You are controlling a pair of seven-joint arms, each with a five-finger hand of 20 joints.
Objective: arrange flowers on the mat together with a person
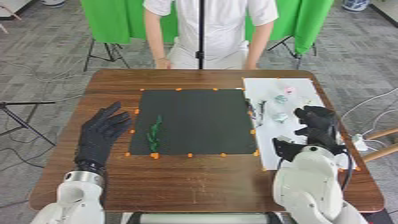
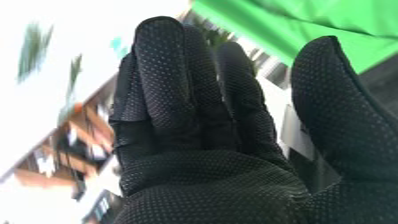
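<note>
The dark mat (image 1: 197,120) on the table (image 1: 191,180) bears one green sprig (image 1: 155,134) near its left edge, long axis running from the near side to the far side, slightly slanted to the right at the far end. On the white sheet (image 1: 258,85) lie a pale pink flower (image 1: 289,90) and pale bluish flowers (image 1: 281,99), with thin stems (image 1: 261,111) near its left edge. The right hand (image 1: 317,122) is open over the sheet, the left hand (image 1: 102,132) open beside the mat.

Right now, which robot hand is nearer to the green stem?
Left. The left hand is left of the stem; the right hand is farther, across the mat, by the white sheet.
</note>
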